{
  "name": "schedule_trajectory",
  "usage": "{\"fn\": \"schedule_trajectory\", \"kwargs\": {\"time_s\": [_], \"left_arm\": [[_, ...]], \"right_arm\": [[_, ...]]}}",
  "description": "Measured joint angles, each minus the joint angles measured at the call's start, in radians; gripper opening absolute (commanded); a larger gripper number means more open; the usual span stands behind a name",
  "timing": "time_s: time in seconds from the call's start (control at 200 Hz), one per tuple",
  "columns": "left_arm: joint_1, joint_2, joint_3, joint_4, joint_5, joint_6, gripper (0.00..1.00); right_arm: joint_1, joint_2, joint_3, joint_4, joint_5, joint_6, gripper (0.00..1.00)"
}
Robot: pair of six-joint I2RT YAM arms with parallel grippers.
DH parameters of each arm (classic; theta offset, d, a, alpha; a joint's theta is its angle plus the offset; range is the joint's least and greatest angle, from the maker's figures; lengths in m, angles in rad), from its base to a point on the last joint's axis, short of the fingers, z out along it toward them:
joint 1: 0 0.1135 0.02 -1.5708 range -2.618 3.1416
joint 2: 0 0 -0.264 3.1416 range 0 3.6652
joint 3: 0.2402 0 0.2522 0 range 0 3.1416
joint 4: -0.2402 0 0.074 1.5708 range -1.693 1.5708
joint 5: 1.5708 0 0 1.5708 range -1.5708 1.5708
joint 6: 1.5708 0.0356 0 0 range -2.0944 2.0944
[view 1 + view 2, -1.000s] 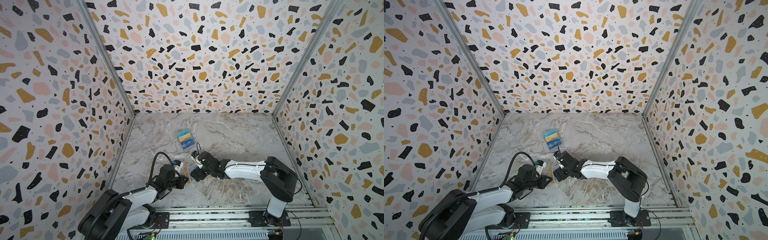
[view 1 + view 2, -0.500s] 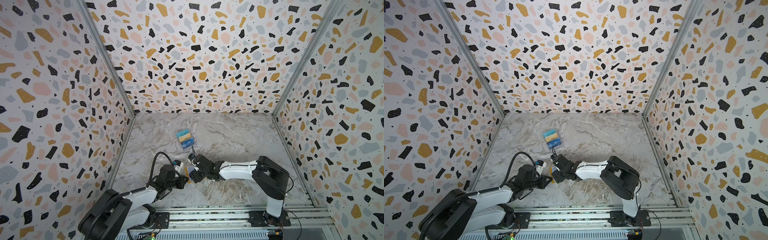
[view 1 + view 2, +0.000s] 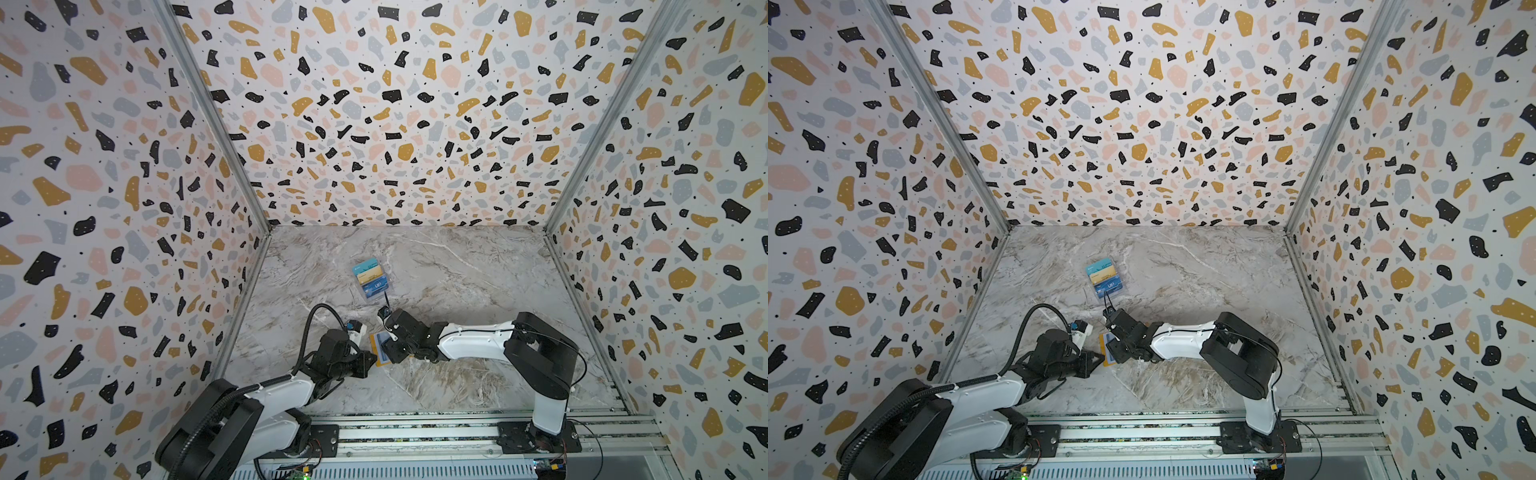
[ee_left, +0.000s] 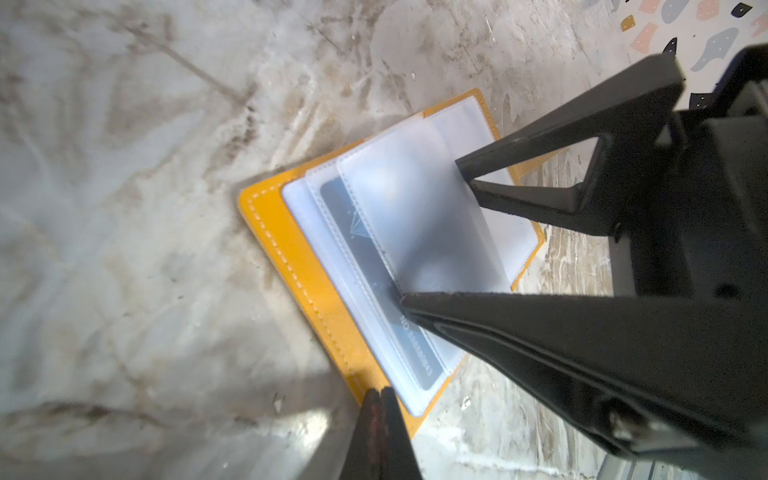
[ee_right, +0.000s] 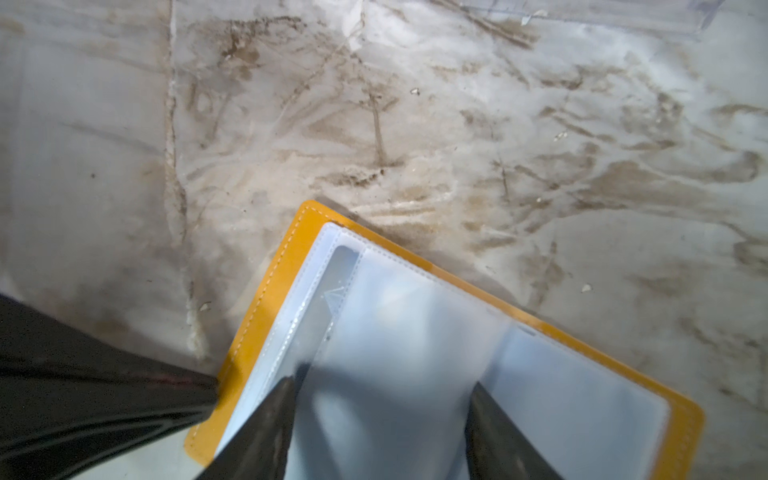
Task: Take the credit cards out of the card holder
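The card holder lies open on the marble, mustard-yellow cover down, pale clear sleeves up. One of the credit cards, grey-blue with printed digits, shows through a sleeve; a strip of it shows in the right wrist view. My left gripper is shut, its tip against the cover's edge. My right gripper is open over the holder, with a raised clear sleeve leaf between its two fingers. No other card shows in the holder.
A clear tiered box with several cards stands farther back on the marble. Terrazzo walls close in the left, right and back. A metal rail runs along the front edge.
My right gripper has lowered a little over the card holder and its jaws have narrowed around the sleeve leaf. The left gripper has stayed put.
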Motion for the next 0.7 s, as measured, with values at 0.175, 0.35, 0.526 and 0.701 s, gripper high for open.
{"fn": "schedule_trajectory", "kwargs": {"time_s": [0.175,0.35,0.526,0.701], "left_arm": [[0.0,0.0,0.0,0.0,0.0,0.002,0.0],[0.0,0.0,0.0,0.0,0.0,0.002,0.0],[0.0,0.001,0.001,-0.001,0.002,0.002,0.0],[0.0,0.005,0.019,-0.031,0.002,0.006,0.0]], "right_arm": [[0.002,0.0,0.002,-0.008,0.02,0.014,0.59],[0.0,0.0,0.015,-0.037,0.048,0.024,0.59],[-0.003,0.0,0.025,-0.064,0.085,0.032,0.59],[-0.01,-0.009,0.026,-0.095,0.123,0.034,0.59]]}}
